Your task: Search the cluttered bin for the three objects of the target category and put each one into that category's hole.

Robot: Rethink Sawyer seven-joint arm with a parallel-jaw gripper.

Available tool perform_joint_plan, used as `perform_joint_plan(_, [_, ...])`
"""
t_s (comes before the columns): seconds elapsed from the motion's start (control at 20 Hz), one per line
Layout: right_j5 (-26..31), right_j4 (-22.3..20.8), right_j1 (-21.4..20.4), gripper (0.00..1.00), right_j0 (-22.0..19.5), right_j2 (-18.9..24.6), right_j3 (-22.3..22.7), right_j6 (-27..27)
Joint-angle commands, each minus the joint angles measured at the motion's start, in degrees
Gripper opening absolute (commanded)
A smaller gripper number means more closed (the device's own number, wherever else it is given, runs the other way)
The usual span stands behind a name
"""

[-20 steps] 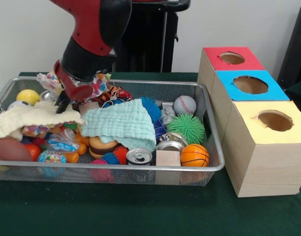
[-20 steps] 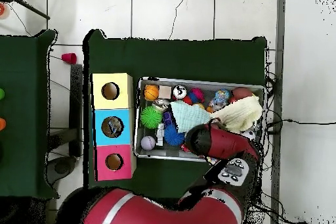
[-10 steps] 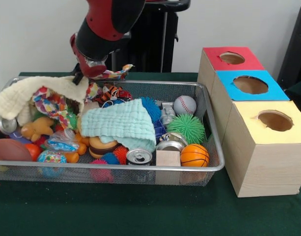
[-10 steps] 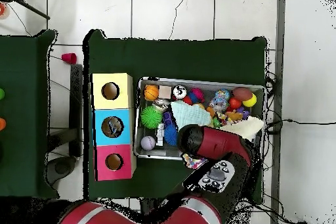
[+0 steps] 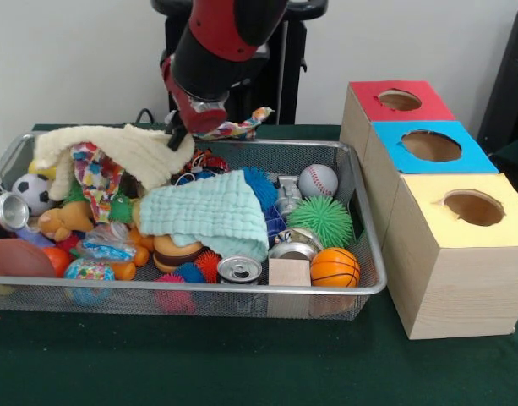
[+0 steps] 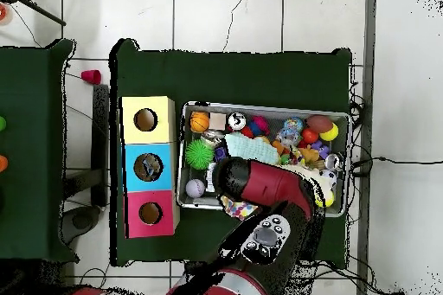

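My gripper (image 5: 193, 123) hangs over the back rim of the wire bin (image 5: 366, 222), shut on a colourful patterned cloth (image 5: 240, 126) that trails to its right. In the overhead view the arm covers the gripper and only a corner of that cloth (image 6: 241, 209) shows past the bin's edge. A cream cloth (image 5: 115, 145) lies heaped at the bin's back left, a mint cloth (image 5: 209, 211) in its middle. Three boxes with holes stand to the right: red (image 5: 400, 100), blue (image 5: 432, 145), yellow (image 5: 472, 207).
The bin holds a baseball (image 5: 317, 180), green spiky ball (image 5: 320, 220), basketball (image 5: 335, 266), can (image 5: 239, 270), wooden block (image 5: 289, 272), soccer ball (image 5: 29, 190) and brown football (image 5: 18, 256). Something lies inside the blue box's hole (image 6: 148, 167).
The arm rose out of the bin's left side and swung right along the back rim with the patterned cloth. The cream cloth got dragged aside, uncovering toys beneath.
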Motion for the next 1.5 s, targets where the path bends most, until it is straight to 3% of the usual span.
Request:
perform_joint_plan(0.05, [-3.48,8.55,1.22,0.00,2.13,10.79,3.92,14.73])
perform_joint_plan(0.5, [-3.04,15.58,3.08,0.00,5.92,10.02,3.46,17.13])
perform_joint_plan(0.7, [-4.02,15.70,3.90,0.00,6.30,9.92,3.02,14.03])
perform_joint_plan(0.75, [-4.56,15.94,4.20,1.00,6.55,9.49,3.08,13.38])
perform_joint_plan(0.95, [-6.62,15.52,4.36,1.00,6.55,9.34,3.40,12.44])
perform_joint_plan(1.15, [-10.35,17.24,3.30,1.00,4.16,12.11,5.88,11.83])
perform_joint_plan(1.35, [-7.60,14.77,3.55,1.00,6.56,7.43,3.25,10.99])
perform_joint_plan(1.5, [-5.76,14.20,2.92,1.00,6.29,6.58,1.81,9.85])
